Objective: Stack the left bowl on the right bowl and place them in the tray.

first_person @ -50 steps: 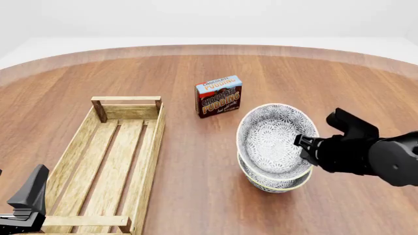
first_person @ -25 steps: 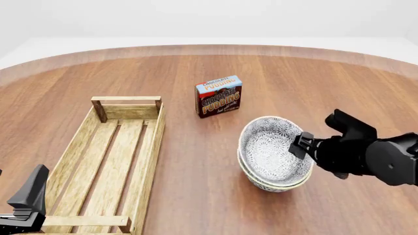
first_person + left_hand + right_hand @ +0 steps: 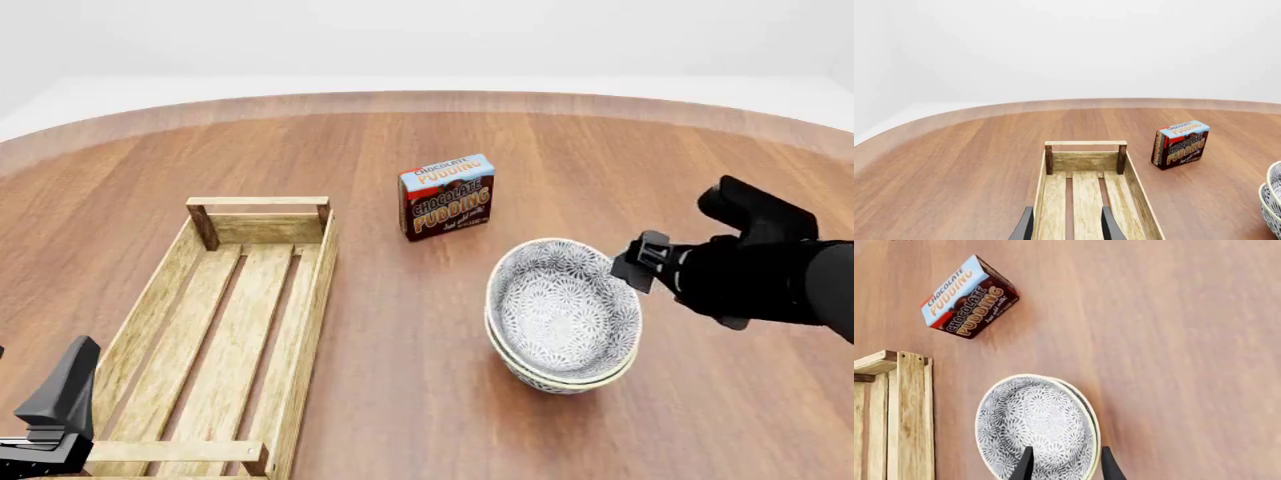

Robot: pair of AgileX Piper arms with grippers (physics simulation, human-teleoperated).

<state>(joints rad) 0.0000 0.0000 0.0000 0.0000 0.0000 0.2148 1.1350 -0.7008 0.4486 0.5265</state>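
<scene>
Two grey-patterned bowls sit nested on the table, the upper bowl inside the lower bowl. They also show in the right wrist view and at the edge of the left wrist view. My right gripper is open and empty, just above and to the right of the stack; its fingers hover over the rim. The long light-wood tray lies at the left, with nothing in it. My left gripper is open and empty at the tray's near end.
A chocolate pudding box stands upright behind the bowls and right of the tray's far end; it shows in both wrist views. The wooden table's edge runs straight across the back.
The upper bowl dropped from a tilt into the lower bowl and lies nested. My right gripper let go of it and drew back up and to the right. The left arm stayed still.
</scene>
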